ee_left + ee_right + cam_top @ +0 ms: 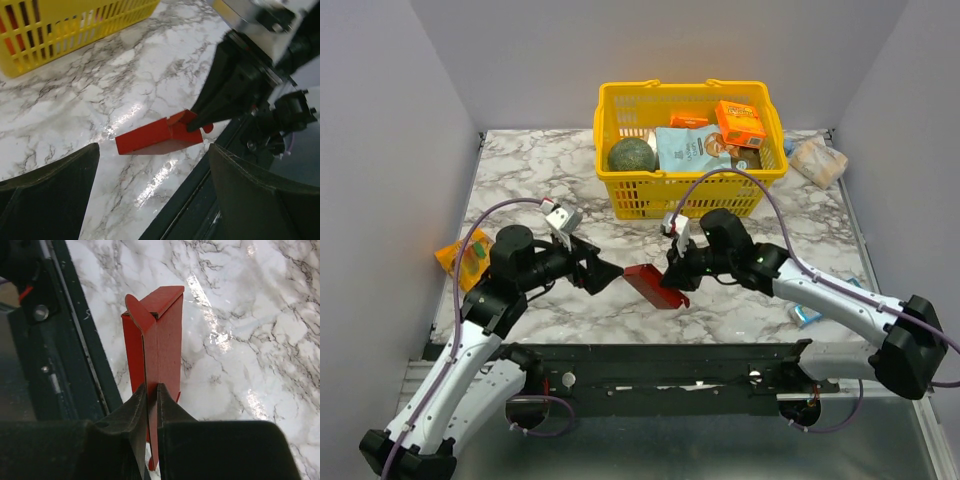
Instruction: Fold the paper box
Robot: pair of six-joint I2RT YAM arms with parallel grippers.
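1. Two right fingers (176, 421) are clamped on one thin wall of the box (161, 335), so the right gripper (151, 390) grasps it.
2. The box is partly formed, with a rounded tab at its free end. It lies by the near edge of the table (570, 190), between the two grippers.
3. The left gripper (608, 272) is spread wide, its fingers (55, 186) holding nothing, just beside the box.
4. A basket (620, 195) stands well behind.

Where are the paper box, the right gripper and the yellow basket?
paper box (155, 137): left wrist view, its long red side.
right gripper (151, 390): right wrist view, between its fingertips.
yellow basket (640, 195): top view, front wall.
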